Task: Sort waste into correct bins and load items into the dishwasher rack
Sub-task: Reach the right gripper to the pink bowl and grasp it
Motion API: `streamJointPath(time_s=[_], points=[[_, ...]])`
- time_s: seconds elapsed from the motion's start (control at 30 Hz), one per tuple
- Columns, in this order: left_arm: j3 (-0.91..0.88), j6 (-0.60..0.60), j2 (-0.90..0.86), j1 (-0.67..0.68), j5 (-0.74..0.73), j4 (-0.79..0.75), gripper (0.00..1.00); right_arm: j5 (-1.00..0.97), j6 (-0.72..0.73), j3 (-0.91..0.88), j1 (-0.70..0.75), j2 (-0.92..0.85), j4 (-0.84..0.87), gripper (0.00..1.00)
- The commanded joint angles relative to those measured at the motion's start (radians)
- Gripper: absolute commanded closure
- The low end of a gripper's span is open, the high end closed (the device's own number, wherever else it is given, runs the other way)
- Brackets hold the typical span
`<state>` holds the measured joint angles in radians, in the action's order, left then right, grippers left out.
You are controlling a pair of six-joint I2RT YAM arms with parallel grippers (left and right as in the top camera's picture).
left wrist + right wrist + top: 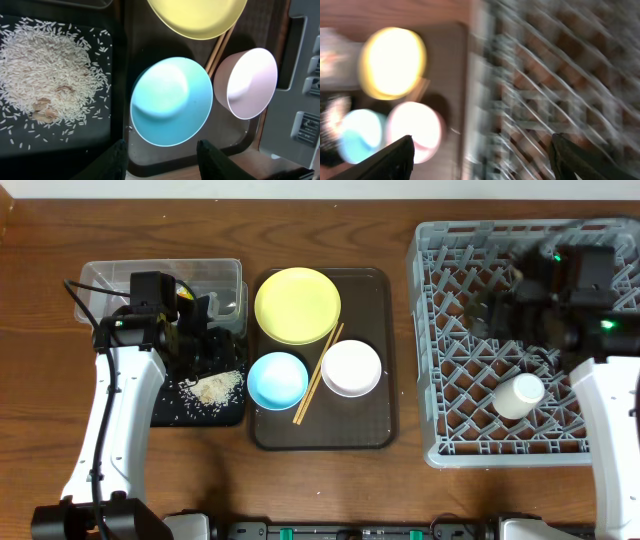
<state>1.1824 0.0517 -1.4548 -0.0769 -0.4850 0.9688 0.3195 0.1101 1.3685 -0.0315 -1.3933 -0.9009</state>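
Rice heap (45, 75) on black tray (230, 415), loose grains scattered round it. Left wrist view shows brownish bits in heap; overhead does too. Clear tub (105, 280) just behind tray, partly hidden by left gripper (162, 160): fingers spread, nothing between. Brown serving tray (375, 430) alongside carries blue bowl (170, 100), yellow plate (297, 305), white bowl (351, 367), chopsticks (318, 375). Cup (519, 395) in rack (440, 380). Right gripper (482, 165) spread wide, empty, above rack; its view blurred.

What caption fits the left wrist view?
Open left gripper facing light blue bowl; rice heap on black tray; yellow plate, white bowl beyond.
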Motion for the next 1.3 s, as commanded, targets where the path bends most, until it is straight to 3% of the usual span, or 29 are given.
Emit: streamJointPath(time_s=[0.0,0.37,0.77,0.87,0.97,1.2,1.27], points=[[0.014,-0.009,0.005,-0.002,0.027,0.004,0.52,0.083,-0.040,0.002,-0.115,-0.006,0.034,0.16],[0.014,-0.009,0.005,-0.002,0.027,0.003,0.52,-0.124,-0.035,0.001,-0.414,-0.242,0.106,0.20],[0.014,-0.009,0.005,-0.002,0.026,0.004,0.52,-0.195,0.031,0.001,-0.461,-0.519,0.121,0.36],[0.014,-0.009,0.005,-0.002,0.026,0.004,0.52,-0.204,0.036,0.001,-0.460,-0.551,0.124,0.49],[0.014,-0.009,0.005,-0.002,0.026,0.004,0.52,-0.203,0.036,0.001,-0.460,-0.567,0.123,0.71],[0.014,-0.009,0.005,-0.002,0.026,0.014,0.52,-0.203,0.051,0.001,-0.460,-0.572,0.117,0.99],[0.014,-0.009,0.005,-0.002,0.026,0.014,0.52,-0.204,0.054,0.002,-0.458,-0.572,0.109,0.99]])
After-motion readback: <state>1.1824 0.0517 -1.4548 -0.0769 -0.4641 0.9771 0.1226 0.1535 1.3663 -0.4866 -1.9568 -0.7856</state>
